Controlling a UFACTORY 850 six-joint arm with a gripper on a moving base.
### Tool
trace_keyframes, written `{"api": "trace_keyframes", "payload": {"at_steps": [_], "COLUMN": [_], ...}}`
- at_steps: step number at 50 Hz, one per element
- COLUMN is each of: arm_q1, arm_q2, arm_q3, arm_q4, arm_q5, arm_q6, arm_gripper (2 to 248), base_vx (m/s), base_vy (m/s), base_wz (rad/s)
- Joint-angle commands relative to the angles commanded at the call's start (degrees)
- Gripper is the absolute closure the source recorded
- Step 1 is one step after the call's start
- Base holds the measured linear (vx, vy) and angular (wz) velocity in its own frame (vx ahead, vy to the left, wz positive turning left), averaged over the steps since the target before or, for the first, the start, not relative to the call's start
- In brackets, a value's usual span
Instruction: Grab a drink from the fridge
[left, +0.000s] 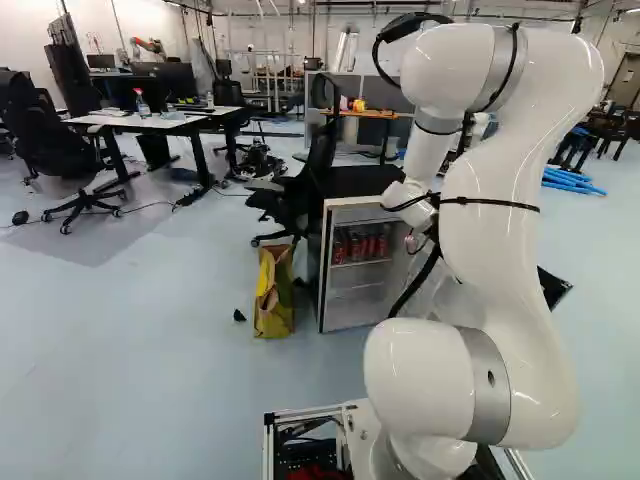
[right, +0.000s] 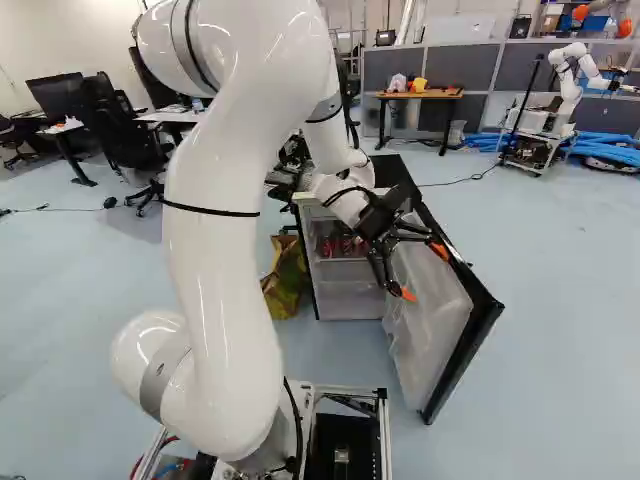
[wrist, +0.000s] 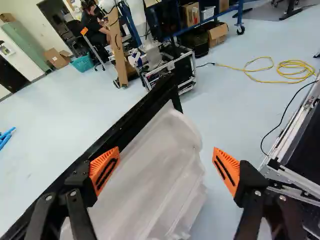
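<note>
Beside the open fridge door (right: 480, 306), the claw (right: 424, 270) stands wide apart.

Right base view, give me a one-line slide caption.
A white arm holds its open gripper by the wide-open door of a fridge, red cans showing inside.

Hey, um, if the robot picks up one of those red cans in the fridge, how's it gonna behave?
The red cans look round, so one would likely roll if it fell over. They stand close together on the shelf, so pulling one may tip a neighbour. Weight's a guess: I can't see whether they're full.
</note>
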Motion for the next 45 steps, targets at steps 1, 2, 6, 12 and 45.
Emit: {"api": "trace_keyframes", "payload": {"at_steps": [1,2,6,12,45], "arm_q1": [-0.15,-0.28,-0.75,-1.02,1.21], "arm_q2": [-0.1,-0.19,-0.47,-0.61,3.08], "arm_q3": [-0.21,-0.39,-0.99,-1.28,6.16], "arm_q4": [-0.05,-0.11,-0.33,-0.65,-9.18], "arm_q5": [-0.04,-0.07,-0.07,-0.07,-0.07], "arm_q6": [0.0,0.0,0.0,0.0,0.0], "arm_gripper": [3,3,3,3,3], "base_vx": [0.0,0.0,0.0,0.0,0.0], "base_vy": [0.0,0.0,0.0,0.0,0.0], "base_wz": [0.0,0.0,0.0,0.0,0.0]}}
